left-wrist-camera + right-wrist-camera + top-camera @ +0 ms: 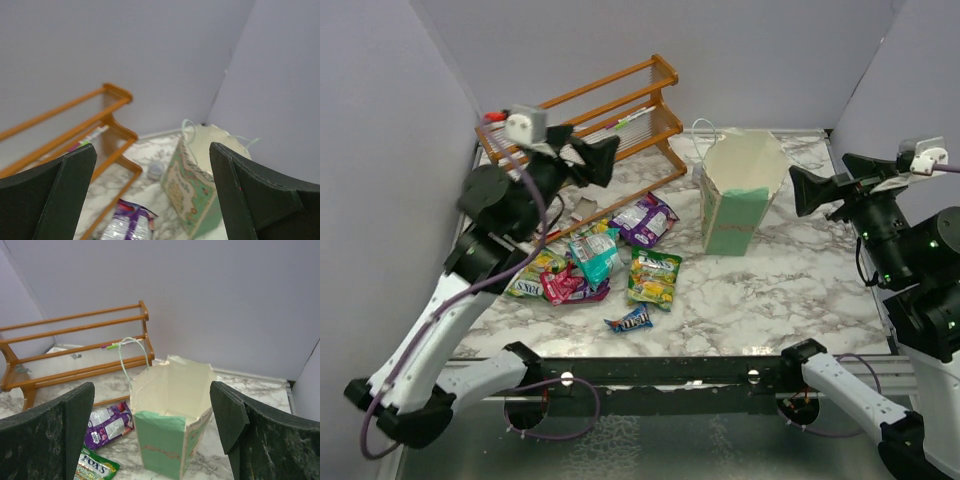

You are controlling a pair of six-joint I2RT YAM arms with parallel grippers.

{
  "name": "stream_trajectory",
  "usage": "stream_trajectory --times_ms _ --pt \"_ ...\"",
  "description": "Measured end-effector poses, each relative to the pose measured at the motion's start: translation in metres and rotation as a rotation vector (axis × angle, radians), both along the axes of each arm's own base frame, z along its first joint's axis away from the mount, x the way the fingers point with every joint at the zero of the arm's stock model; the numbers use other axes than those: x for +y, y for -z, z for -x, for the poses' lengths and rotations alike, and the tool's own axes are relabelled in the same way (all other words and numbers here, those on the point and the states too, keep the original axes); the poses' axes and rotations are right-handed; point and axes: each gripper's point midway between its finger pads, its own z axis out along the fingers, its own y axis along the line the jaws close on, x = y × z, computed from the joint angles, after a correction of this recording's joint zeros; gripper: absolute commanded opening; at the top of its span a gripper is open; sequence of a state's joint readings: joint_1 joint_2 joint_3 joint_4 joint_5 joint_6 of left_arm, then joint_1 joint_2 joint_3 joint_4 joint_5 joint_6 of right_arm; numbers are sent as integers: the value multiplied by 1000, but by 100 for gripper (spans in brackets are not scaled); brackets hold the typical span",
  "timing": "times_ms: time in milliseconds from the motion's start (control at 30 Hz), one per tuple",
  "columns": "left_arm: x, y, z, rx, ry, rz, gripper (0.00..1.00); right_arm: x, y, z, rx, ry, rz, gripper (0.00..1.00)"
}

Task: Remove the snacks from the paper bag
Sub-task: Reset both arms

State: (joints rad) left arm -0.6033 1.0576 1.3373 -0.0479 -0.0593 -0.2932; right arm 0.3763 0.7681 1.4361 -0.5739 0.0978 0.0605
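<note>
The mint-green paper bag [740, 195] stands upright and open on the marble table; its cream inside shows nothing in the right wrist view [172, 417]. Snack packets lie left of it: purple [646, 220], teal [593, 254], green-yellow [654, 276], pink-red [563, 287], another green one [533, 280] and a dark blue bar [629, 320]. My left gripper [600, 158] is open and empty, raised above the rack, left of the bag. My right gripper [807, 190] is open and empty, raised just right of the bag. The bag [195, 187] and purple packet [127, 225] show in the left wrist view.
A wooden rack [590, 125] stands at the back left, with small white tags [584, 208] at its foot. A small grey cup [155, 170] sits behind the bag near the rack. Walls close the left, back and right sides.
</note>
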Motion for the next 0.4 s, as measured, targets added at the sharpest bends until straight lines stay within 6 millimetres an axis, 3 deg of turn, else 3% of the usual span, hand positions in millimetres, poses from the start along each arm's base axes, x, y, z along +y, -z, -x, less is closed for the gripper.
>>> stream_trajectory --times_ms 133,267,400 --pt "71 -46 46 -156 -187 13 99 -6 -24 14 -80 3 -12 99" --pt "132 -72 87 -265 -349 52 99 -17 -49 29 -166 31 -36 99" --pt "156 -73 99 -287 -432 42 99 -23 -58 33 -192 56 -53 99"
